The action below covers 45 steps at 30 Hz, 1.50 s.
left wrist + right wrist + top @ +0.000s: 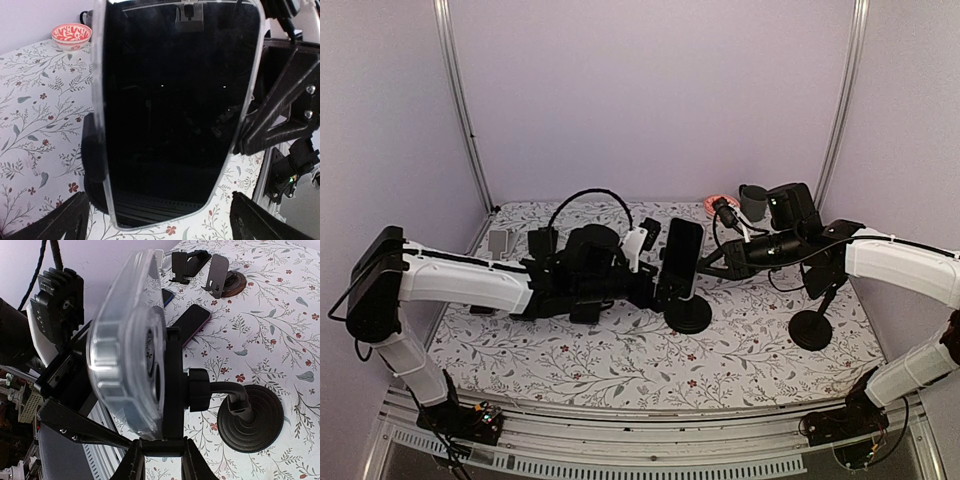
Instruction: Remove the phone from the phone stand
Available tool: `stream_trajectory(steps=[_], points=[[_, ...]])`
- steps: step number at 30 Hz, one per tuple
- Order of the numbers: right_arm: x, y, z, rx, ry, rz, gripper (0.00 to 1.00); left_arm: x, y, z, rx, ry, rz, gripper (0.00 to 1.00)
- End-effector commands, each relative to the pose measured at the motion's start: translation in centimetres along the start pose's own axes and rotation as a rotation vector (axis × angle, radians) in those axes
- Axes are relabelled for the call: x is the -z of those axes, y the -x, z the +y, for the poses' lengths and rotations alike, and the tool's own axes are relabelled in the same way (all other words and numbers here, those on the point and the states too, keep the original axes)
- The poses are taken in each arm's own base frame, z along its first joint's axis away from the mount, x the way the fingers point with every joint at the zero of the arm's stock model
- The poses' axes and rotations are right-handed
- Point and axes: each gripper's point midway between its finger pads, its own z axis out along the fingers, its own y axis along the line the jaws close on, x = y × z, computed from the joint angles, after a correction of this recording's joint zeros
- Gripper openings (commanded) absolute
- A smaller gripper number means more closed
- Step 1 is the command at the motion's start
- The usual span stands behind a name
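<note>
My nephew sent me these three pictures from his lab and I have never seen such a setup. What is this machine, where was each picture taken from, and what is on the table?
These are two robot arms bolted at the near edge of a table with a flowered cloth. The wide picture comes from a camera above and behind them. The other two come from small cameras on the wrists, so each looks along its own arm.

In the middle stands a phone in a clear case, clamped in a phone stand with a round black base. The left tool is wide open beside the phone, which fills its wrist picture. The right tool is closed on the right side of the stand's clamp.

Also there: a second round-based stand, a red patterned bowl and a grey cup at the back.
</note>
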Motion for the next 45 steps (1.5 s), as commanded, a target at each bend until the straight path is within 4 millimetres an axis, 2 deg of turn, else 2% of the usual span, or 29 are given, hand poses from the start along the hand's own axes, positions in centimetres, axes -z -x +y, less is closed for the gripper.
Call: stream_trajectory(steps=[1,6,10,15,18,27,36,45], points=[[-0.2,0.4,0.7,-0.002,0.034,-0.007,0.0,-1.1,1.2,-2.1,-0.011,-0.048,-0.03,0.99],[-0.2,0.2,0.7,-0.01,0.034,-0.005,0.0,-2.2,1.4,-2.3,-0.022,-0.018,-0.026,0.99],[-0.1,0.2,0.7,-0.011,0.033,-0.007,0.0,-3.0,0.9,-1.7,-0.028,0.039,-0.006,0.99],[0.0,0.1,0.7,-0.011,0.03,-0.007,0.0,-3.2,0.4,-0.4,-0.017,0.112,0.004,0.94],[0.1,0.0,0.7,-0.008,0.028,-0.007,0.0,-3.1,0.1,0.4,-0.016,0.147,0.012,0.9],[0.2,-0.3,0.8,0.003,0.031,-0.002,0.0,-2.4,-0.2,2.4,0.02,0.216,0.006,0.66],[0.5,-1.0,0.8,0.007,0.032,0.014,0.0,-1.4,0.1,5.4,0.077,0.275,-0.007,0.53],[0.9,-1.7,1.0,0.01,0.033,0.029,0.0,-0.5,0.0,9.0,0.109,0.381,0.003,0.46]])
